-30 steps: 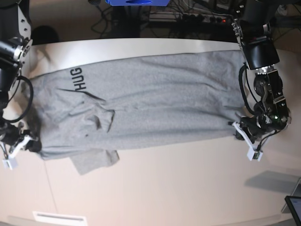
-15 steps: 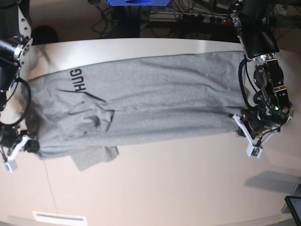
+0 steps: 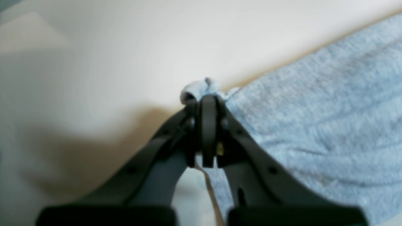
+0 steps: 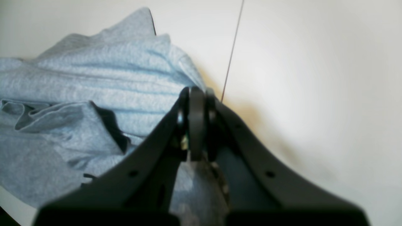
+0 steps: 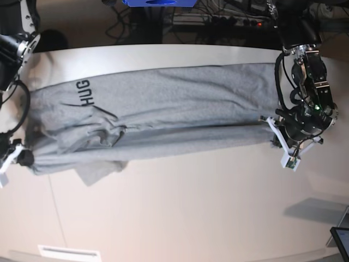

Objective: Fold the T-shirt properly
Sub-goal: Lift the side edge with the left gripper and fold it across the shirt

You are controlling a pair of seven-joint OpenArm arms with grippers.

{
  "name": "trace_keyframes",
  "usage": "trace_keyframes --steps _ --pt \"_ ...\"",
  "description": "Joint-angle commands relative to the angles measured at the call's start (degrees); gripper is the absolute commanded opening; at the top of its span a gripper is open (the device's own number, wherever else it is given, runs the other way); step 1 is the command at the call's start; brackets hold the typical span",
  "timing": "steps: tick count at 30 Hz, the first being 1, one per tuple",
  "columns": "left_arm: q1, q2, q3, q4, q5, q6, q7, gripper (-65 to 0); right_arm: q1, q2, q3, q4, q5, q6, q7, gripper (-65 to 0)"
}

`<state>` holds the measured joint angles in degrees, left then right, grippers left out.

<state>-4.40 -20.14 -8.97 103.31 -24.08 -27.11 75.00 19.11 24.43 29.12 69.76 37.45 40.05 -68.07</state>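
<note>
Left tool (image 5: 271, 132), at the right of the base view, is clamped on a bunched corner of the T-shirt (image 5: 163, 114); right tool (image 5: 24, 158), at the left edge, pinches the opposite corner. Between them the grey shirt stretches across the pale desk (image 5: 191, 213), black lettering (image 5: 85, 93) showing upper left, one sleeve drooping below

A pale table (image 5: 180, 218) carries the grey T-shirt (image 5: 174, 114), spread lengthwise across it.

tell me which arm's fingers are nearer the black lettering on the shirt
Right. The right gripper pinches the T-shirt edge just below the black lettering; the left gripper pinches the opposite end.
</note>
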Motion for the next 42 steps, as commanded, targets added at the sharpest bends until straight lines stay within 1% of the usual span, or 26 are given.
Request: trace_keyframes --steps 1,5,9,12,14,16,19,22,25,30,35,37,42 --pt "-0.65 -1.0 -0.48 1.35 0.91 0.17 -0.58 -65.0 1.06 1.46 0.9 1.85 0.39 -0.05 1.22 -65.0" --pt "1.72 -1.0 -0.48 3.9 0.91 0.17 -0.5 -65.0 0.27 1.38 1.16 2.38 0.39 -0.05 0.69 -65.0" --pt "3.13 -0.83 -0.48 5.84 0.82 -0.01 1.88 -65.0 -0.08 1.38 1.25 2.38 0.39 -0.05 -0.81 -65.0" --pt "4.1 -0.3 -0.48 6.01 0.82 -2.56 2.14 -65.0 -0.52 1.38 1.25 2.38 0.39 -0.05 -2.04 -65.0" --pt "5.15 -0.12 -0.48 6.01 0.82 -3.35 2.14 -65.0 -0.96 1.11 1.86 2.38 0.39 -0.05 -2.12 -65.0" --pt "5.77 -0.12 -0.48 6.01 0.82 -3.44 2.14 -65.0 -2.01 0.23 3.97 2.29 0.39 -0.05 -2.56 -65.0" --pt "6.73 -0.03 0.05 6.01 0.82 -3.44 2.23 -65.0 -2.54 -0.21 6.44 2.29 0.39 -0.05 -4.85 -65.0" --pt "7.7 -0.21 3.3 6.01 0.91 -3.44 2.23 -65.0 -3.51 -0.82 6.79 2.29 0.39 -0.05 -4.94 -65.0" --pt "8.84 -0.12 4.71 6.1 0.91 -3.44 2.23 -65.0 -4.48 -1.0 7.84 2.29 0.39 -0.05 -5.11 -65.0" --pt "10.07 -0.21 7.61 6.1 0.91 -3.44 2.23 -65.0 -6.06 -1.0 7.75 1.94 0.31 -0.05 -5.11 -65.0" --pt "10.69 -0.74 7.61 6.1 0.91 -3.44 2.58 -65.0 -7.47 -1.0 7.84 1.85 0.13 -0.05 -4.85 -65.0" --pt "10.43 -1.62 7.61 6.1 0.91 -3.44 4.95 -65.0 -7.64 -1.0 7.84 1.85 0.04 -0.05 -4.85 -65.0" --pt "10.34 -2.41 7.61 6.1 0.91 -3.52 5.0 -65.0 -8.61 -1.26 7.75 1.76 -0.05 -0.05 -4.76 -65.0"
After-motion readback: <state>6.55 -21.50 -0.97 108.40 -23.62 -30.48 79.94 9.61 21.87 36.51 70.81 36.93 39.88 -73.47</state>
